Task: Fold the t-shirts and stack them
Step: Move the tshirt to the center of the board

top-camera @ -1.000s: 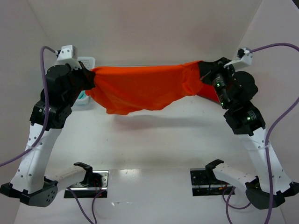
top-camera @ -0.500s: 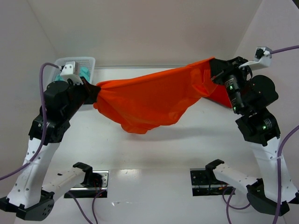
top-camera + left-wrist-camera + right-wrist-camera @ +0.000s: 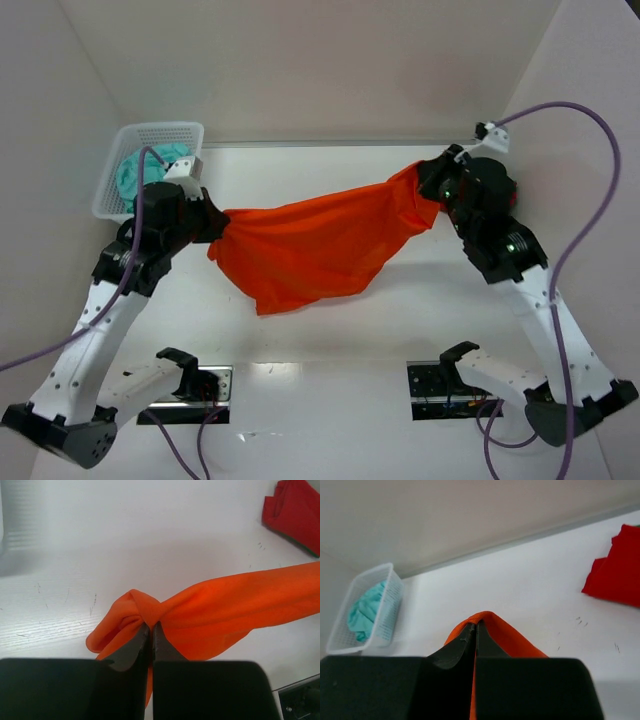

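Observation:
The bright orange t-shirt (image 3: 310, 250) hangs stretched between my two grippers above the table, sagging low in the middle. My left gripper (image 3: 215, 225) is shut on its left end, which shows bunched at the jaws in the left wrist view (image 3: 151, 626). My right gripper (image 3: 425, 185) is shut on its right end, where a fold of orange cloth (image 3: 492, 622) wraps the tips (image 3: 475, 625). The deeper red t-shirt (image 3: 295, 512) lies folded on the table at the far right, also in the right wrist view (image 3: 617, 572); my right arm hides it in the top view.
A white mesh basket (image 3: 150, 135) holding a teal cloth (image 3: 135, 175) stands at the back left corner, just behind my left arm. It also shows in the right wrist view (image 3: 385, 587). White walls close in the table at the back and sides.
Both arms have come down and nearer with the orange shirt. The shirt hangs lower and looser, and the basket behind my left arm now shows more fully.

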Motion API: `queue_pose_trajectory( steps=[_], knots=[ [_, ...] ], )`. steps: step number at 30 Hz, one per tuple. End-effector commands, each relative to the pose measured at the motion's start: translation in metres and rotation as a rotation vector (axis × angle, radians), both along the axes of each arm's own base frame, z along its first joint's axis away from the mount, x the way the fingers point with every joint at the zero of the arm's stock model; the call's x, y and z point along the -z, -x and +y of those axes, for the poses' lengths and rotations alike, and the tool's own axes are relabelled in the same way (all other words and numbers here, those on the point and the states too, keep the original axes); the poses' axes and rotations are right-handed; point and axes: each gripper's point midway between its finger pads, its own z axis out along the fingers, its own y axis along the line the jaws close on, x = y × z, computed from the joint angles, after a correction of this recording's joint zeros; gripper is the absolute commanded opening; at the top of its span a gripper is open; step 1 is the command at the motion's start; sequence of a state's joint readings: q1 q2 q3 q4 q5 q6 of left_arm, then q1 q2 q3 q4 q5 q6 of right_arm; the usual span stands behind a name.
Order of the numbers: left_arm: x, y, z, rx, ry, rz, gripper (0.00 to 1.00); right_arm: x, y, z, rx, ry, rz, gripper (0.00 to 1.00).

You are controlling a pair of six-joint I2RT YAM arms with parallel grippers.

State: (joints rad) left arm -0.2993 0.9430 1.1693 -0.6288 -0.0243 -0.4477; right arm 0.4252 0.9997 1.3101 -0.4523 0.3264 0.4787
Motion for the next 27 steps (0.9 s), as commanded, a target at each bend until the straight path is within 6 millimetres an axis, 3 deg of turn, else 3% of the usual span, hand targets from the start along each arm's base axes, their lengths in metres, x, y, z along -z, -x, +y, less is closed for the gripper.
queue_pose_trajectory(
  steps=[1, 3, 4, 5, 9, 10, 12, 14, 16, 18, 19, 20, 21, 22, 23, 24, 25, 26, 27],
  knots=[
    [-0.011, -0.059, -0.005, -0.033, -0.027, -0.046, 0.02, -0.032, -0.032, -0.005, 0.05, 0.013, -0.067, 0.0],
    [-0.02, -0.09, -0.005, -0.052, -0.034, -0.055, 0.0, -0.04, -0.054, -0.007, 0.058, 0.028, -0.068, 0.0],
    [-0.033, -0.111, -0.004, -0.061, -0.031, -0.08, 0.0, -0.041, -0.074, -0.005, 0.06, 0.039, -0.061, 0.0],
    [-0.048, -0.129, -0.006, -0.054, -0.017, -0.102, 0.0, -0.063, -0.078, -0.009, 0.069, 0.035, -0.103, 0.0],
    [-0.111, -0.175, 0.005, -0.07, 0.006, -0.23, 0.0, -0.117, -0.097, -0.009, 0.091, 0.06, -0.183, 0.0],
    [-0.128, -0.181, 0.004, -0.067, 0.004, -0.265, 0.0, -0.124, -0.098, -0.009, 0.091, 0.064, -0.19, 0.0],
    [-0.136, -0.192, 0.003, -0.054, -0.014, -0.278, 0.0, -0.151, -0.093, -0.01, 0.09, 0.05, -0.241, 0.0],
    [-0.144, -0.19, 0.001, -0.041, -0.017, -0.287, 0.0, -0.155, -0.089, -0.01, 0.082, 0.047, -0.251, 0.0],
    [-0.134, -0.184, -0.003, -0.014, -0.01, -0.264, 0.01, -0.153, -0.076, -0.012, 0.073, 0.026, -0.257, 0.0],
    [-0.106, -0.167, -0.005, 0.009, -0.001, -0.214, 0.07, -0.13, -0.058, -0.012, 0.049, 0.002, -0.223, 0.0],
    [-0.109, -0.148, -0.005, 0.02, 0.017, -0.224, 0.1, -0.092, -0.058, -0.005, 0.015, 0.004, -0.15, 0.0],
    [-0.068, -0.137, -0.009, 0.043, 0.027, -0.134, 0.17, -0.061, -0.041, -0.004, -0.009, -0.024, -0.095, 0.0],
    [-0.054, -0.126, -0.011, 0.061, 0.032, -0.104, 0.28, -0.074, -0.024, -0.003, -0.04, -0.063, -0.13, 0.0],
    [-0.049, -0.111, -0.01, 0.07, 0.034, -0.089, 0.5, -0.03, -0.018, 0.013, -0.128, -0.07, -0.039, 0.0],
    [-0.034, -0.1, -0.008, 0.07, 0.028, -0.043, 0.67, -0.013, -0.003, 0.021, -0.18, -0.111, 0.001, 0.0],
    [-0.018, -0.086, -0.006, 0.07, 0.023, -0.005, 0.84, 0.032, 0.005, 0.031, -0.23, -0.13, 0.107, 0.0],
    [-0.008, -0.076, -0.002, 0.062, 0.016, 0.017, 0.95, 0.069, 0.015, 0.042, -0.29, -0.152, 0.203, 0.03],
    [-0.002, -0.068, 0.001, 0.052, 0.009, 0.033, 0.99, 0.096, 0.03, 0.057, -0.382, -0.188, 0.295, 0.13],
    [-0.005, -0.058, 0.006, 0.032, -0.001, 0.026, 1.0, 0.131, 0.047, 0.062, -0.409, -0.209, 0.411, 0.43]
  ],
)
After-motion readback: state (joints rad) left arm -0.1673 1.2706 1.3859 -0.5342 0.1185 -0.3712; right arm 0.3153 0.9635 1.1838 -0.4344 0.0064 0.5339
